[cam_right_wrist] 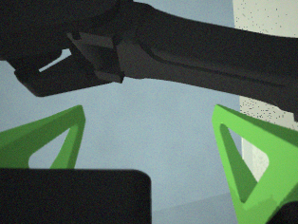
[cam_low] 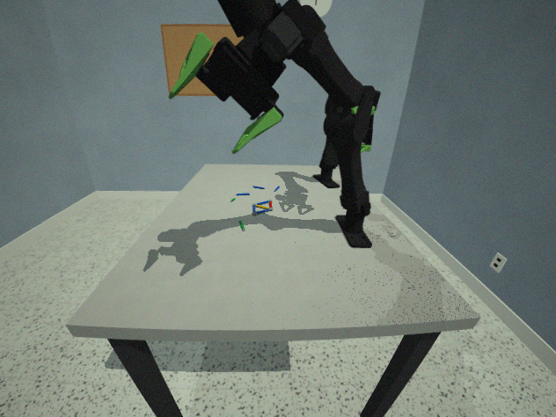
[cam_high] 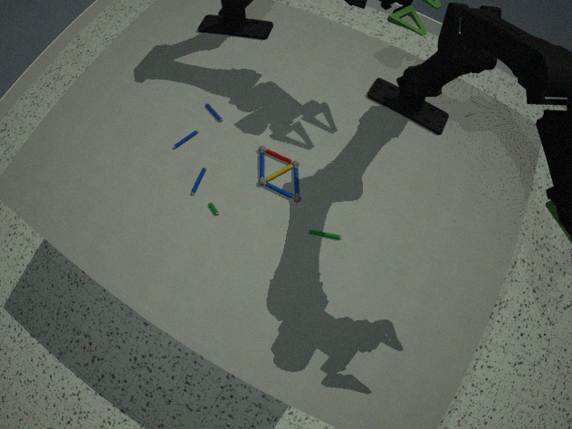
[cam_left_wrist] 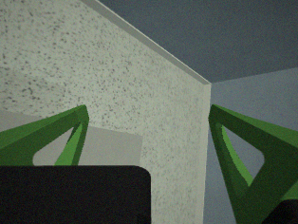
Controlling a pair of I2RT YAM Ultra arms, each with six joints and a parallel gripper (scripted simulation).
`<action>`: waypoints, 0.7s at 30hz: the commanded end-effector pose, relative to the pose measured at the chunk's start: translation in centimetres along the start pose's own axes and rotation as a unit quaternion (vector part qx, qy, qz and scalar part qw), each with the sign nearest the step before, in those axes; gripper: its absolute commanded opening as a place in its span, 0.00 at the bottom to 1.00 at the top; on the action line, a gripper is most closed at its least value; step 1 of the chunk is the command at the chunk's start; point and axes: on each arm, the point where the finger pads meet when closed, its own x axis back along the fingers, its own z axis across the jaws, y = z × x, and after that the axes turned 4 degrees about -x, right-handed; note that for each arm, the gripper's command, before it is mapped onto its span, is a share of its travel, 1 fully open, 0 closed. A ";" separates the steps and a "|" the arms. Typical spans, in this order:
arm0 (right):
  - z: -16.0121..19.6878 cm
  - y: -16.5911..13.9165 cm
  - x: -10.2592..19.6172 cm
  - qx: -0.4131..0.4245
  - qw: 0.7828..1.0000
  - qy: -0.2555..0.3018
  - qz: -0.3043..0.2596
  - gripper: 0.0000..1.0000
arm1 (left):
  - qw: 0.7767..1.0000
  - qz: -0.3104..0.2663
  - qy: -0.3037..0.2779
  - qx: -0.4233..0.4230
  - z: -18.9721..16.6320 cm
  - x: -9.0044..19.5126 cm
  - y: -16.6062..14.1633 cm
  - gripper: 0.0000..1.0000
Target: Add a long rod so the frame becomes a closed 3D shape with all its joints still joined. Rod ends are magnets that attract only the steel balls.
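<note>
The frame is two triangles sharing a yellow rod. A red rod and three blue rods form its outer sides, with steel balls at the corners. It appears to lie flat on the table. A green rod lies loose beside it. Three loose blue rods and a short green rod lie on its other side. My left gripper is open and empty, high above the table. My right gripper is open and empty, raised, partly hidden in the exterior view.
Both arms stand along one table edge, on the left arm's base and the right arm's base. Their shadows fall across the table. The right wrist view shows the other arm crossing its upper part.
</note>
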 end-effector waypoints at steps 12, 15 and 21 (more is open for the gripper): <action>0.6 -0.1 0.2 -0.003 1.000 0.007 0.002 1.00 | 1.000 -0.003 -0.007 0.003 -0.3 0.5 0.3 1.00; 0.6 -0.1 0.2 -0.003 1.000 0.007 0.002 1.00 | 1.000 -0.003 -0.007 0.003 -0.3 0.5 0.3 1.00; -1.1 0.4 0.5 0.033 0.999 -0.028 0.012 1.00 | 1.000 -0.002 -0.007 0.003 -0.3 0.5 0.3 1.00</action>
